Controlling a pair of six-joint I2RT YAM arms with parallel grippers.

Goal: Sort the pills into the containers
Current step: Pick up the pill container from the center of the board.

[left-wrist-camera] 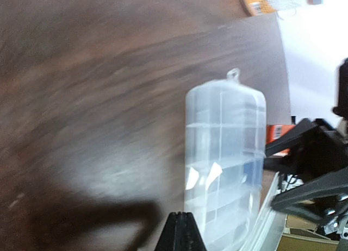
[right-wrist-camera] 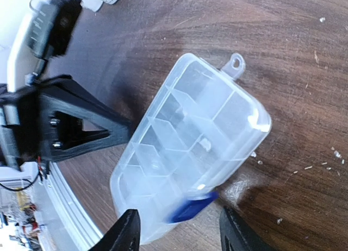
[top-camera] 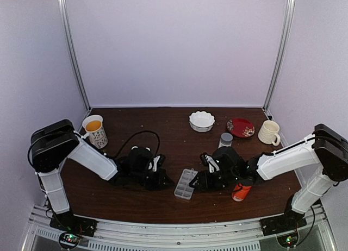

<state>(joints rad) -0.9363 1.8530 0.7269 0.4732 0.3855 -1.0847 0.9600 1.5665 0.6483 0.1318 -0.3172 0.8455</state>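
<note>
The small clear plastic rectangular organizer box [top-camera: 185,184] is lying on the dark wooden table [top-camera: 163,120], towards the near edge, between the two grippers. The left gripper [left-wrist-camera: 179,232] is sitting at the box's left side with its fingers pinched fully together. The right gripper [right-wrist-camera: 180,229] is hovering half-spread over the edge with the blue latch [right-wrist-camera: 190,207]. A tiny whitish pill [right-wrist-camera: 205,145] is showing in a middle compartment.

Clear plastic organizer box [right-wrist-camera: 190,131] with a little blue latch [right-wrist-camera: 191,207], on a dark brown wood-grain surface [top-camera: 163,126]. Far right: a red plate [top-camera: 240,127] with a flowery pattern and a cream mug [top-camera: 269,132]. The bowl [top-camera: 202,120] is white, the bottle [top-camera: 241,192] orange. The arms [top-camera: 92,158] are white and black.
</note>
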